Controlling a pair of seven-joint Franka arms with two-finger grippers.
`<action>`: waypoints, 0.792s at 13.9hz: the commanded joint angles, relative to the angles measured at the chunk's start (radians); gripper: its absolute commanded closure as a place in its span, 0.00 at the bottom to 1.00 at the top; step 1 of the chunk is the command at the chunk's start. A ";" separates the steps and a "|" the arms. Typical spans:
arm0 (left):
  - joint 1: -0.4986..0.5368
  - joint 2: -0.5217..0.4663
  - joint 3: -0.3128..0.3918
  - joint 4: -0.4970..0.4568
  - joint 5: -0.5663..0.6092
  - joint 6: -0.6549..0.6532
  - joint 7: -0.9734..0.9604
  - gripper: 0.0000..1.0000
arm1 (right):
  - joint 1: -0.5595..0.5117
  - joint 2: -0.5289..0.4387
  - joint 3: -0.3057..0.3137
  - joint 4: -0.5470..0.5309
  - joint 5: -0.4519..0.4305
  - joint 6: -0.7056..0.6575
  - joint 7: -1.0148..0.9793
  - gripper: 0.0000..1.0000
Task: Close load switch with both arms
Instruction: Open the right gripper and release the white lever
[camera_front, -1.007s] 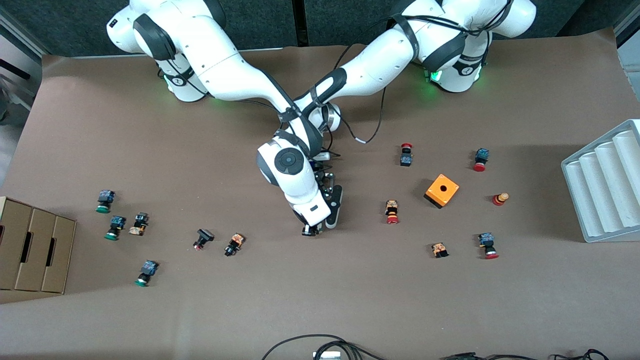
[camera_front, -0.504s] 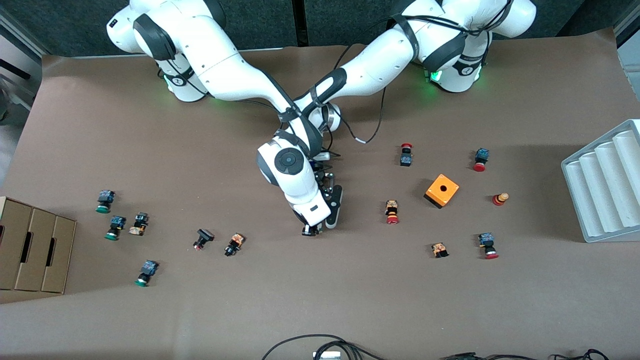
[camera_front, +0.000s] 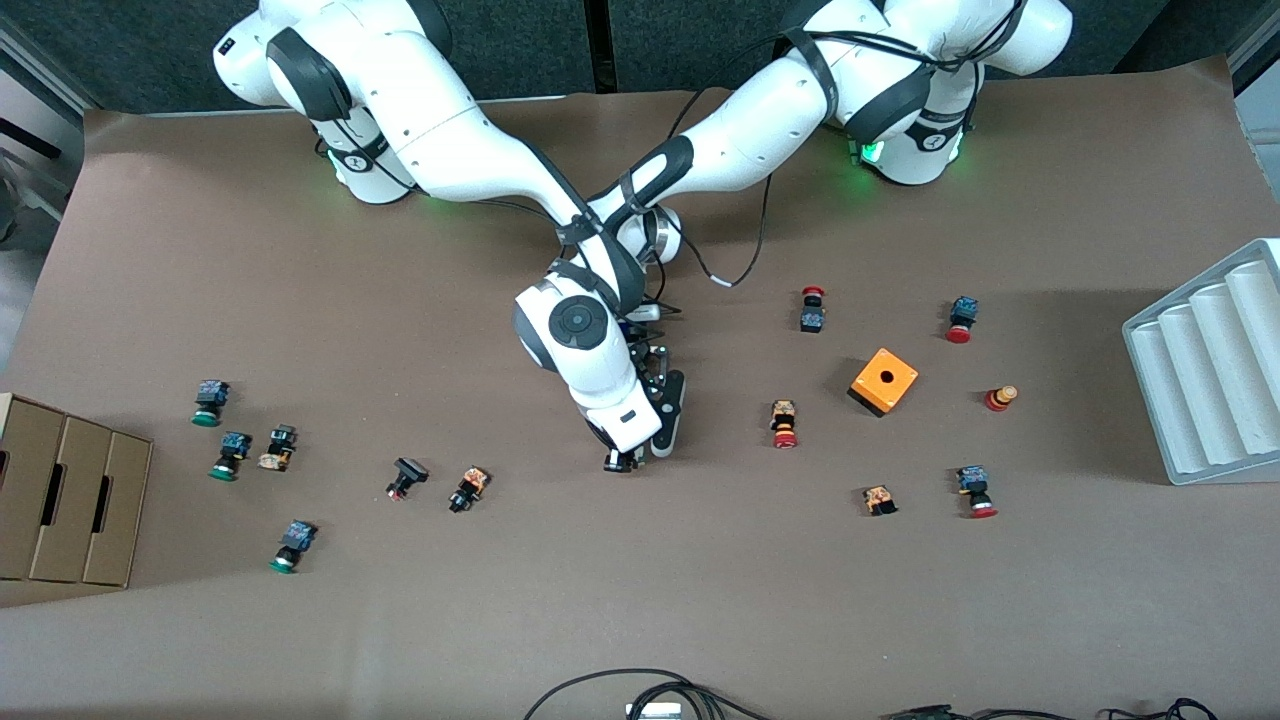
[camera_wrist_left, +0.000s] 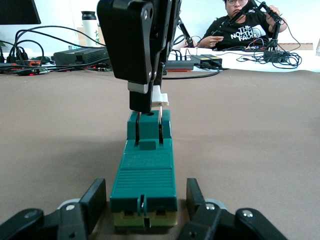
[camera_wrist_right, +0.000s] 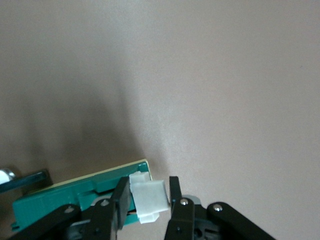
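The load switch (camera_wrist_left: 145, 175), a narrow green block on a pale base, lies flat on the brown table; in the front view the arms hide it. My left gripper (camera_wrist_left: 146, 207) is low at one end of it, its fingers (camera_wrist_left: 95, 200) open on either side of the block with gaps showing. My right gripper (camera_wrist_right: 148, 195) comes down on the opposite end and is shut on the white tab (camera_wrist_right: 149, 197); it also shows in the left wrist view (camera_wrist_left: 142, 75). In the front view both grippers meet at the table's middle, the right gripper (camera_front: 622, 460) beside the left gripper (camera_front: 666, 420).
Several small push buttons lie scattered toward both ends of the table. An orange box with a hole (camera_front: 884, 381) stands toward the left arm's end, a white ridged tray (camera_front: 1210, 370) at that edge, a cardboard box (camera_front: 70, 500) at the right arm's edge.
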 joint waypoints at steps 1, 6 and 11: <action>-0.008 0.021 0.009 0.003 0.004 -0.016 -0.020 0.29 | -0.011 0.041 -0.003 0.039 0.010 0.049 -0.017 0.62; -0.008 0.021 0.009 0.003 0.004 -0.016 -0.020 0.29 | -0.013 0.037 -0.003 0.039 0.010 0.049 -0.016 0.62; -0.008 0.021 0.009 0.003 0.004 -0.016 -0.020 0.29 | -0.010 0.018 -0.002 0.037 0.019 0.039 -0.007 0.37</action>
